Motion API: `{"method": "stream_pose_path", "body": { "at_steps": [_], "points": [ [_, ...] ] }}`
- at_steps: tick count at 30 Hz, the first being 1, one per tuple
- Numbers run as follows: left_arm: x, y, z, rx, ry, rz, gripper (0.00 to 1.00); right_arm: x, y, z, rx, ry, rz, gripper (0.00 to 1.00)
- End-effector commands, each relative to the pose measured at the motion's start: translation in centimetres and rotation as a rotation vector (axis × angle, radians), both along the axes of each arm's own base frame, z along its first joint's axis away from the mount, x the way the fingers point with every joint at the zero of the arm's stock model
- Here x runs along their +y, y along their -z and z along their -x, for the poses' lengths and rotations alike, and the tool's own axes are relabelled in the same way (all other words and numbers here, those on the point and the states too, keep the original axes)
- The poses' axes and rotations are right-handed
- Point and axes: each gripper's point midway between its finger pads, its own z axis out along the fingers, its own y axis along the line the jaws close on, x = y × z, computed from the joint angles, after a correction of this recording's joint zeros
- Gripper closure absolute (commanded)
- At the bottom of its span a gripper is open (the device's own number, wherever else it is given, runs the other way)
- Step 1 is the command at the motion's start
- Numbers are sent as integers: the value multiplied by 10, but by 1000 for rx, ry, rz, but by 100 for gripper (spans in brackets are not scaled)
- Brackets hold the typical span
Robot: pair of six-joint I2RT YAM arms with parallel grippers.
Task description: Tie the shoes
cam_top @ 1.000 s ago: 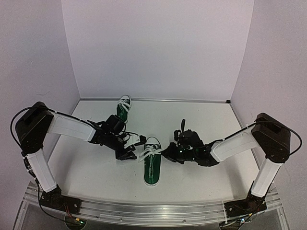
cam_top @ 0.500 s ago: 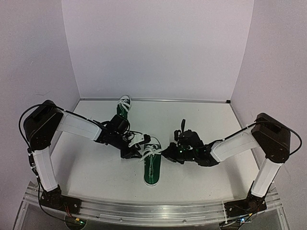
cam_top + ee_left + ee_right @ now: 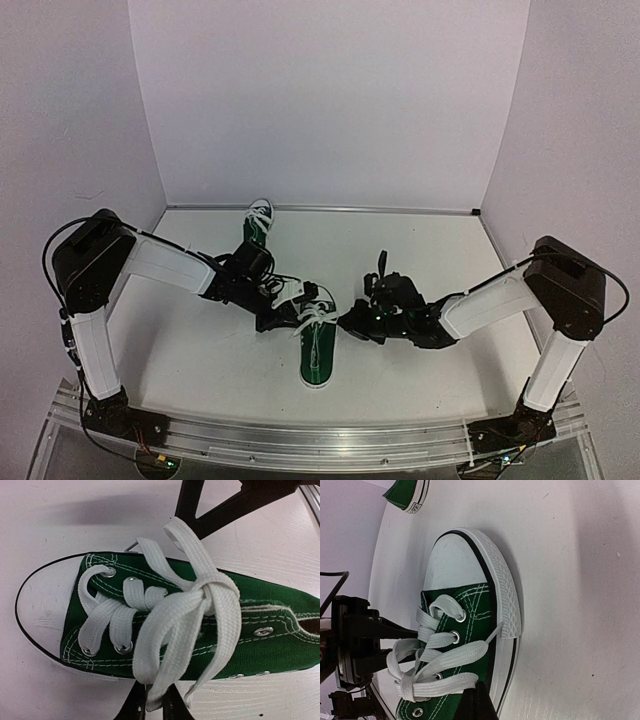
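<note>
The near shoe, dark green with a white toe cap, lies toe away between both arms. Its white laces are crossed into a knot with loops to either side. At the shoe's left side, my left gripper has its dark fingers still open around the end of the left lace loop. From the shoe's right side, my right gripper is shut on the right lace loop. The other shoe lies at the back left, apart from both grippers.
White walls close the table on the left, back and right. The aluminium rail with the arm bases runs along the near edge. My right gripper's dark body shows beyond the shoe in the left wrist view.
My left gripper has moved right to the near shoe's laces and its fingers are still open around the left loop. The right arm has stayed in place.
</note>
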Motion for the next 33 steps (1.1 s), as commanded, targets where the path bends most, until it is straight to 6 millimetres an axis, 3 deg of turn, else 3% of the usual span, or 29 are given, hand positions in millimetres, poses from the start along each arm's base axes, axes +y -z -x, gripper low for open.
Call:
{"method": "stream_pose_path", "body": {
  "at_steps": [1,20,33],
  "points": [
    [-12,-18,-7,-29,6,50,98,-3,-14,-2,-34,27,-18,100],
    [30,-21,-22,-76,-164,-26,100,-31,-1,2,-13,108,46,100],
    [38,-32,-26,-93,-188,-10,100,-55,5,3,-3,191,103,100]
  ]
}}
